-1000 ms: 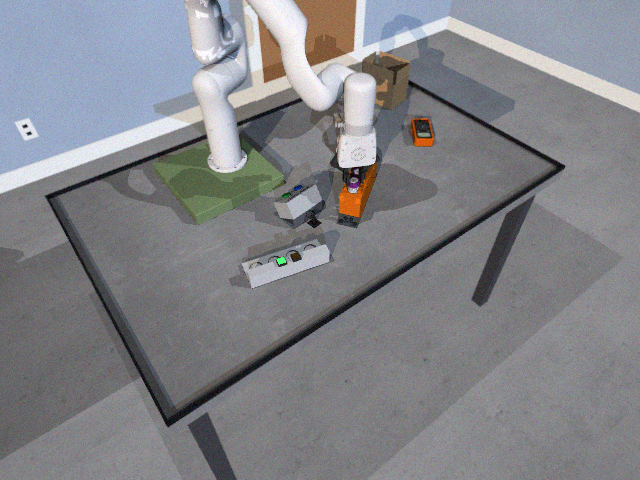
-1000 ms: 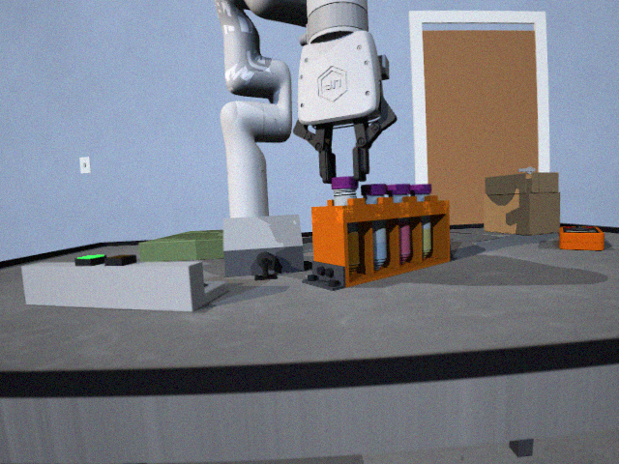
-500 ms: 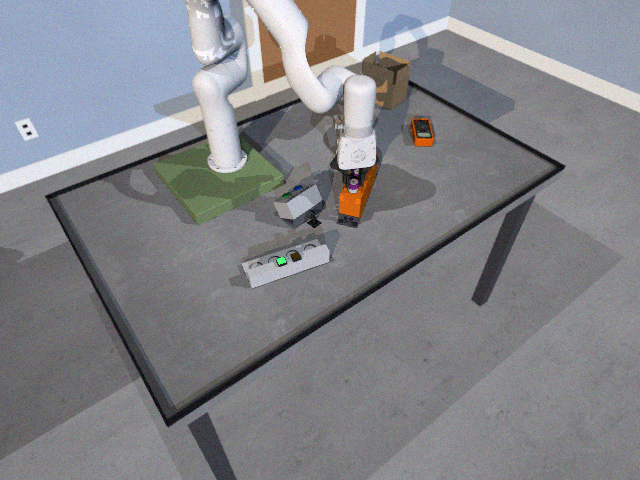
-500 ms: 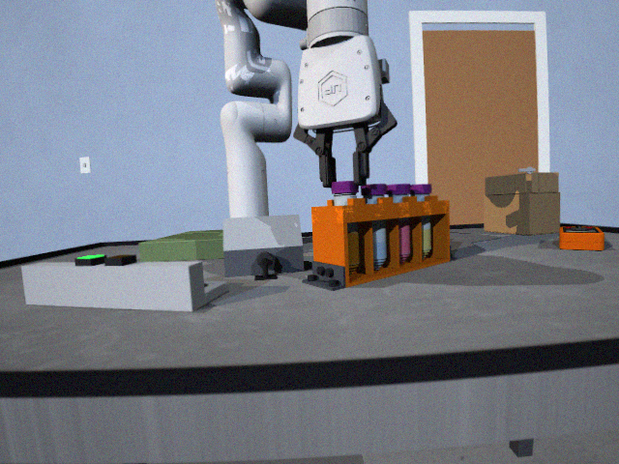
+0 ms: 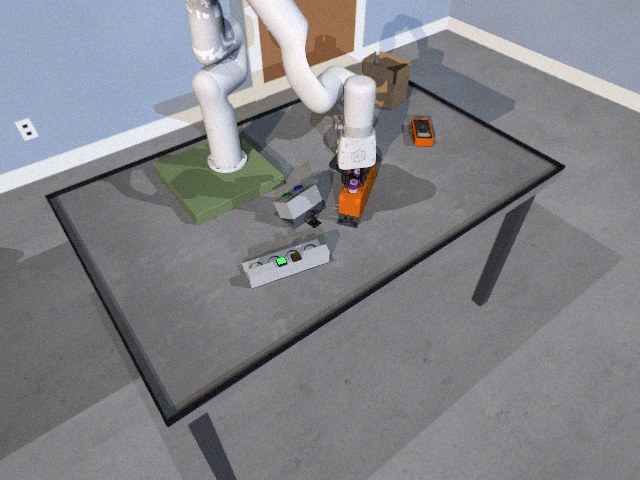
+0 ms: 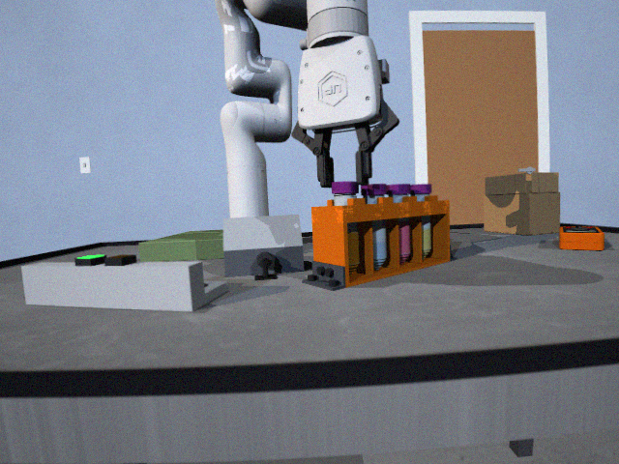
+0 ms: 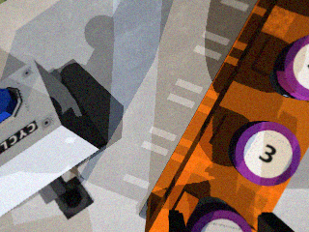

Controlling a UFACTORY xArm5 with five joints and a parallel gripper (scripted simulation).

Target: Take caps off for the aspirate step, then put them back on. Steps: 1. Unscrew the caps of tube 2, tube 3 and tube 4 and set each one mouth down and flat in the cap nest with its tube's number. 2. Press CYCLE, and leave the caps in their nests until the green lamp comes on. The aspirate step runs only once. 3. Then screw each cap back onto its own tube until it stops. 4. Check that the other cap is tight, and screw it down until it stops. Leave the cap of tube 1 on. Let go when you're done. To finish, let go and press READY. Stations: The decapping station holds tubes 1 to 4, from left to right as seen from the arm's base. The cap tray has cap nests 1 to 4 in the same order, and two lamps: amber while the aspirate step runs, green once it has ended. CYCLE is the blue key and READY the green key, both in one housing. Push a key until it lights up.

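The orange decapping station (image 5: 355, 196) holds four tubes with purple caps (image 6: 382, 189). My gripper (image 6: 344, 181) stands straight down over tube 4 at the near end of the rack. Its fingers are open, one on each side of that cap (image 6: 344, 188), and just clear of it. This cap rests on its tube and sits a little higher than the other three, with the tube neck showing below it. In the wrist view the cap marked 3 (image 7: 266, 153) is beside it, and the cap between the fingers is cut off by the bottom edge.
The cap tray (image 5: 285, 265) has its green lamp (image 5: 281, 260) lit, and its nests look empty. The grey key housing (image 5: 299, 204) with the blue CYCLE key (image 7: 6, 103) stands left of the rack. A cardboard box (image 5: 386, 78) and an orange meter (image 5: 422, 131) lie behind.
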